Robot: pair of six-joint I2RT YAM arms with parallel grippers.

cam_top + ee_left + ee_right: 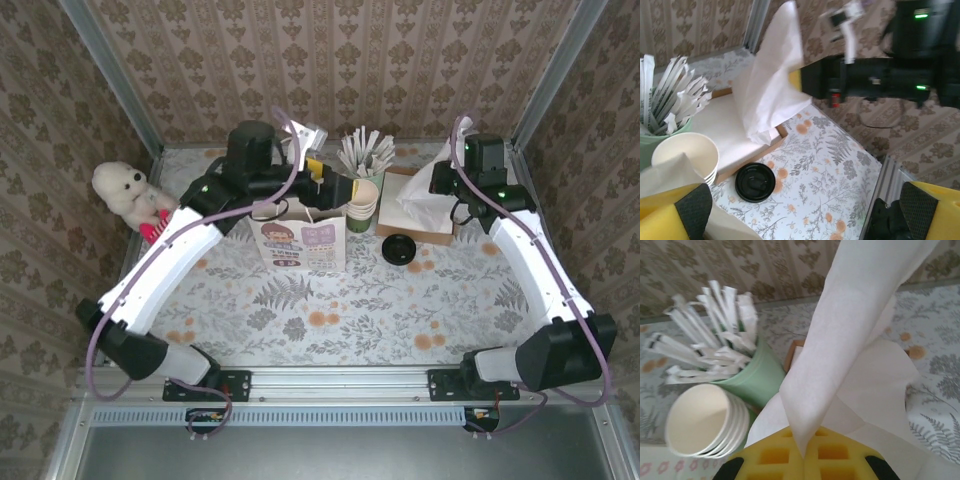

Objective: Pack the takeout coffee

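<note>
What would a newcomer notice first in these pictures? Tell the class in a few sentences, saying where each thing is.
First comes the white tissue rising tall from its box at the back right, with the right gripper close against it. Next is the printed paper bag standing mid-table, with the left gripper open near the stack of cream cups beside it. Last is the fluffy white plush toy at the far left.

One paper bag (308,242); one stack of cream cups (702,420); one green cup (760,382) of wrapped stirrers; one tissue box (440,236); one raised tissue (855,340); one loose black lid (398,249); one plush toy (125,192); two grippers: left gripper (805,207), right gripper (802,460).
</note>
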